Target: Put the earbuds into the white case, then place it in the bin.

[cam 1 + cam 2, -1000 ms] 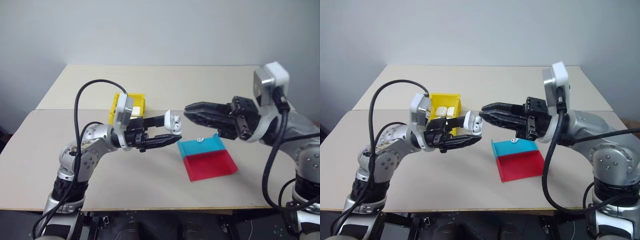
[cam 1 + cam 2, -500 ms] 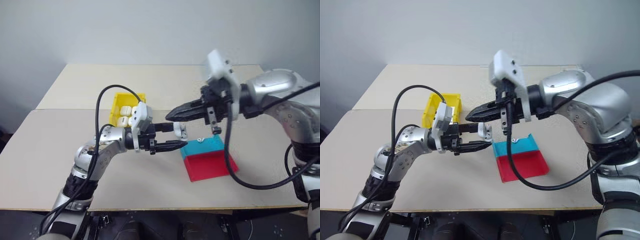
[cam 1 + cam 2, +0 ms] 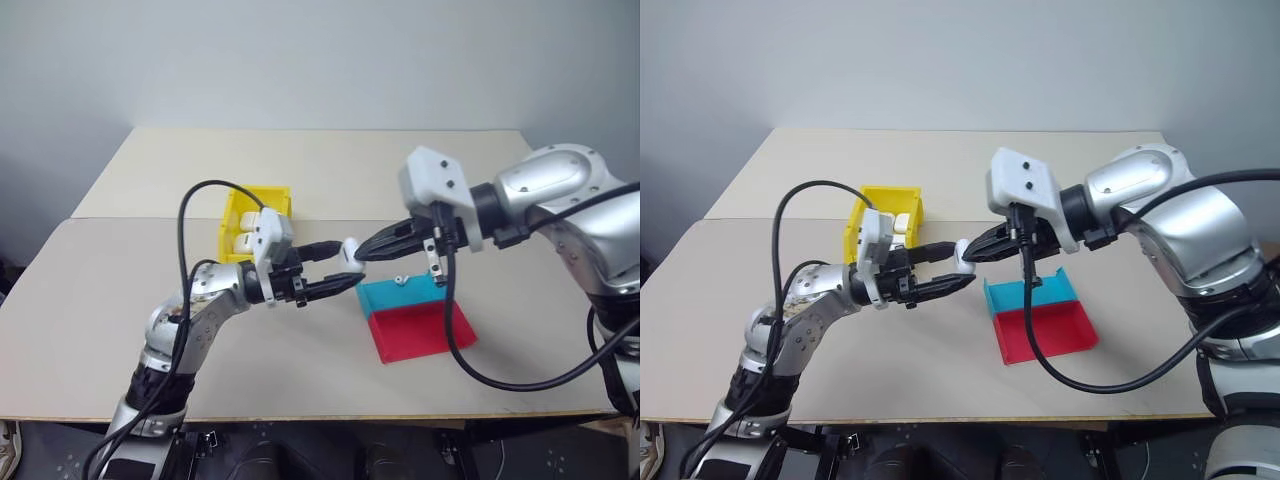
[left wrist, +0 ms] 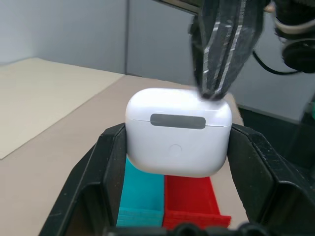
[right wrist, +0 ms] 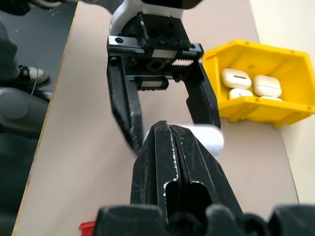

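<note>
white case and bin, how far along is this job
Done: the white case looks shut, and other cases already lie in the bin. In hand: the left gripper clamps it above the table while the shut right gripper presses its lid. Left: placing it in the bin.

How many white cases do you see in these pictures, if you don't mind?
5: one white case clamped between the left gripper's fingers, four in the bin. More may be hidden.
</note>
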